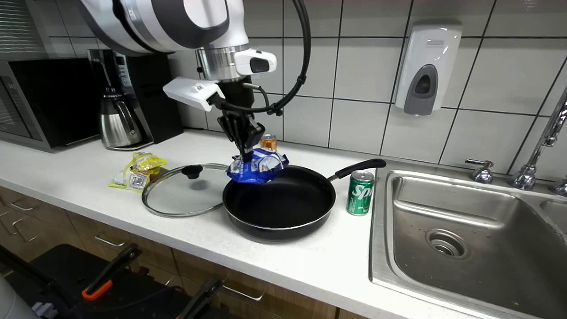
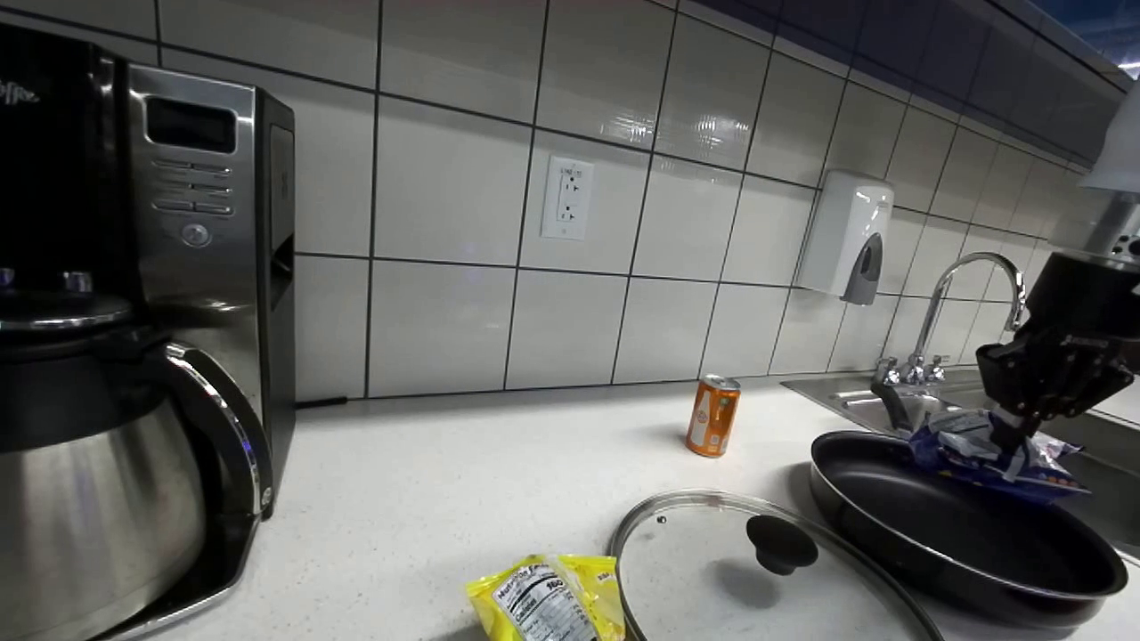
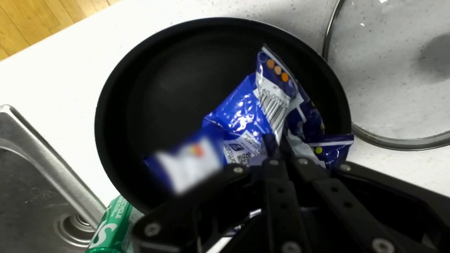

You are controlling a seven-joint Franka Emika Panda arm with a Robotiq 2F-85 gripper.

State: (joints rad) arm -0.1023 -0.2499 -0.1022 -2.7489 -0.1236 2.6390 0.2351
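Black metal gripper (image 3: 279, 144): clenched on a crumpled fold of the shiny blue-and-white plastic bag (image 1: 261, 172); liable to lose the slick film if jerked.
Bag: hanging above the round black frying pan (image 1: 279, 208), towards the side by the clear glass lid (image 1: 195, 197); hard to tell whether touching the rim or clear of it.
Bag corner (image 3: 335, 151): reaching across the pan's edge in the wrist view; could snag if lowered here, or end up draped outside if released.
Long black handle (image 1: 361, 167): close to the upright green soda can (image 1: 360, 193); could knock it towards the steel sink (image 1: 381, 248) if swung round.
Lid: flat on the speckled white tabletop (image 1: 301, 263), just beside the pan; could slide if bumped by a shoved pan.
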